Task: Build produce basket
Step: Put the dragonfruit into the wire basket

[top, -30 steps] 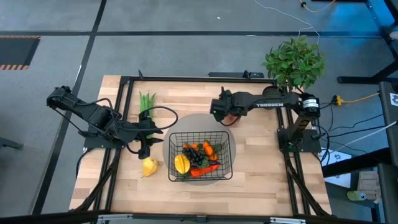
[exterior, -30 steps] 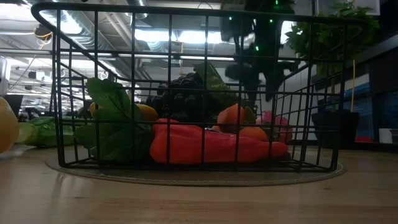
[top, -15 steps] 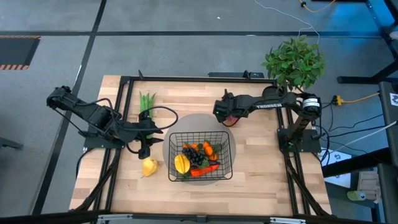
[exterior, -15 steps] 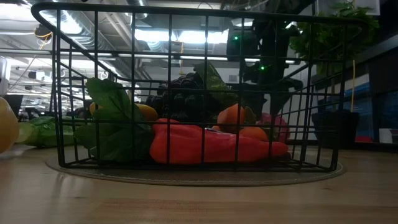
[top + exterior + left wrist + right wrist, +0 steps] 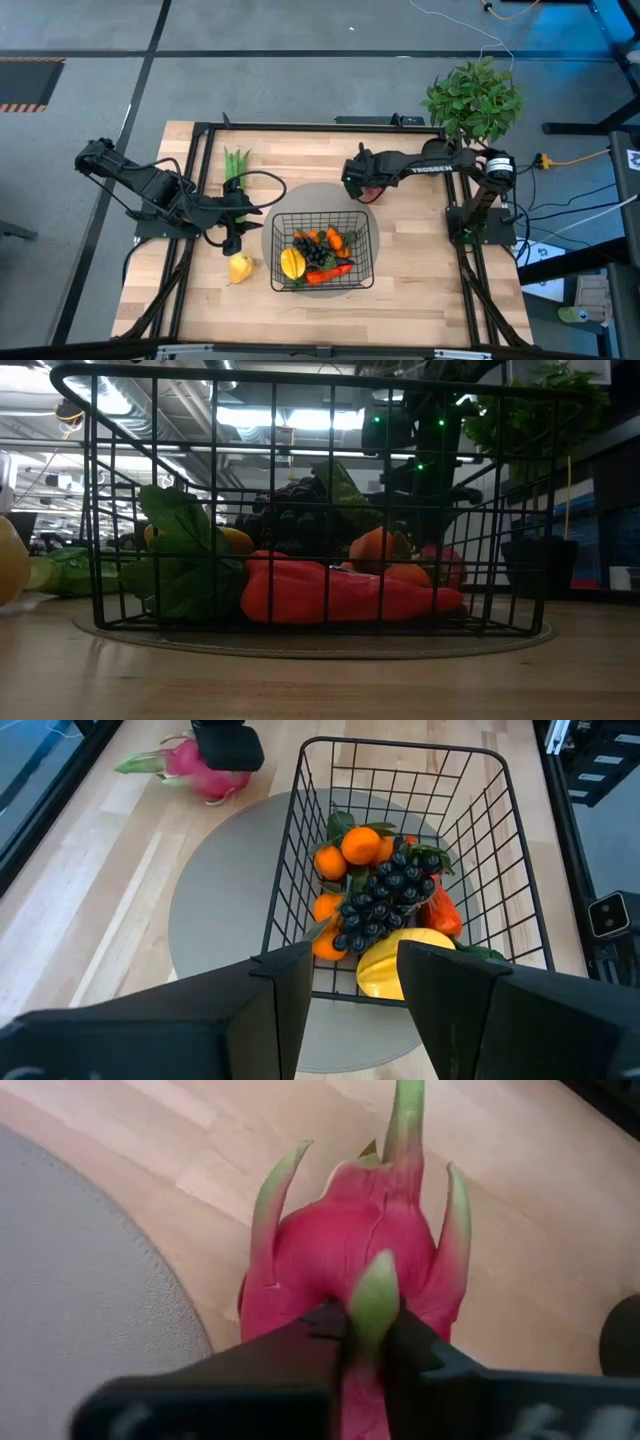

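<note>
right gripper [image 5: 362, 185]: down at the far edge of the round grey mat [image 5: 300, 200], fingers [image 5: 300, 1342] pinched narrow on a green leaf tip of the pink dragon fruit [image 5: 350, 1270]
dragon fruit position: on the wood table [image 5: 420, 260] just beyond the mat edge, outside the basket [image 5: 321, 250], behind it in the low view; whether it is lifted or resting, hard to tell
left gripper [image 5: 238, 218]: hovering at the basket's left side, pointed toward it, fingers [image 5: 290, 990] parted with nothing between them
basket: black wire, sits on the grey mat mid-table
basket contents: small oranges [image 5: 360, 845], dark grapes [image 5: 385, 900], yellow fruit [image 5: 292, 263], red-orange piece [image 5: 330, 590] along the bottom, green leaves
loose produce: yellow fruit outside [image 5: 241, 267] on table just left of basket; long green stalks [image 5: 236, 165] at far left of table
potted plant [image 5: 474, 98]: far right corner, near right arm's base
</note>
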You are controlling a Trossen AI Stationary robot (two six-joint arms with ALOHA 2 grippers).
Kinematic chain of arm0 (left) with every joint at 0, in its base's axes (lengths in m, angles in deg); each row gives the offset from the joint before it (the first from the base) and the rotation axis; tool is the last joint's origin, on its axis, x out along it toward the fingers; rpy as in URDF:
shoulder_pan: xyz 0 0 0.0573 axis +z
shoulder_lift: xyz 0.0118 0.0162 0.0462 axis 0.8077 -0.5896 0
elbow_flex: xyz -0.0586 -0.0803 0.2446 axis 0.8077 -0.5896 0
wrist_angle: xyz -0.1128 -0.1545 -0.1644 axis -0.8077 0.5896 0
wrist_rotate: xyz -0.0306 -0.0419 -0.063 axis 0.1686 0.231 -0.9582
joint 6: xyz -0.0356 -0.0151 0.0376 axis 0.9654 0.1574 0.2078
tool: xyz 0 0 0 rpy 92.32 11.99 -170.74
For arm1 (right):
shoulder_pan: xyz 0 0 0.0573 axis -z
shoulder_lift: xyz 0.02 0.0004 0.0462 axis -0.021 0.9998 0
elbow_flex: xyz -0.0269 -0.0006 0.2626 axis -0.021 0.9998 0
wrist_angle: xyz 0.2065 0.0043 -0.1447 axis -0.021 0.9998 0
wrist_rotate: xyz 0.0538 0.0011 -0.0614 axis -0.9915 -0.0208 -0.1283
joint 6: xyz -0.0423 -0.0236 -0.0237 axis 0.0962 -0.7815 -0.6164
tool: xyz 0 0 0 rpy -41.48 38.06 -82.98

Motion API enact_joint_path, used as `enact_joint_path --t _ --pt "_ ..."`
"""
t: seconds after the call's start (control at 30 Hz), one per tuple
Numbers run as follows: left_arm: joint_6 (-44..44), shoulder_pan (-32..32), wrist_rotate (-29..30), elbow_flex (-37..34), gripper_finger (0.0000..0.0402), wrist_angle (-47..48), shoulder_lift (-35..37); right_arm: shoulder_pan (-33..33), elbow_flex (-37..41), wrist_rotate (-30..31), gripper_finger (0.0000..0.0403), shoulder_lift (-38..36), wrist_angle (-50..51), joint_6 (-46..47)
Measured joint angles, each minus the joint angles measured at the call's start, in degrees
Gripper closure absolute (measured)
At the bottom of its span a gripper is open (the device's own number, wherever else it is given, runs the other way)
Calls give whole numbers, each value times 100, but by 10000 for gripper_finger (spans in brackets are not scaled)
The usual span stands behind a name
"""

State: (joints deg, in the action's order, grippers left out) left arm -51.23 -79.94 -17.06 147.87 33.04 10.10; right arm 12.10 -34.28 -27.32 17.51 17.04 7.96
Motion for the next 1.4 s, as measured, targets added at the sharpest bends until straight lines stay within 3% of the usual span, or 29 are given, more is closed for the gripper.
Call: enact_joint_path --t 0.33,0.5,0.7,0.93,1.17,1.4 --pt "0 0 -1 0 263 2 0 -318 -322 203 399 -190 329 -90" --pt "0 0 -1 0 263 1 0 -627 -1111 576 401 -197 905 -131" --pt "0 0 -1 0 263 2 0 -1167 -2319 590 401 -201 1198 -553" --pt "0 0 -1 0 263 2 -2 -2202 -3537 588 402 -208 1235 -728" --pt "0 0 -1 0 263 2 0 -3280 -3685 824 401 -164 1449 -256" --pt "2 0 -3 0 263 0 -2 -3843 -3685 1012 394 72 1896 596"
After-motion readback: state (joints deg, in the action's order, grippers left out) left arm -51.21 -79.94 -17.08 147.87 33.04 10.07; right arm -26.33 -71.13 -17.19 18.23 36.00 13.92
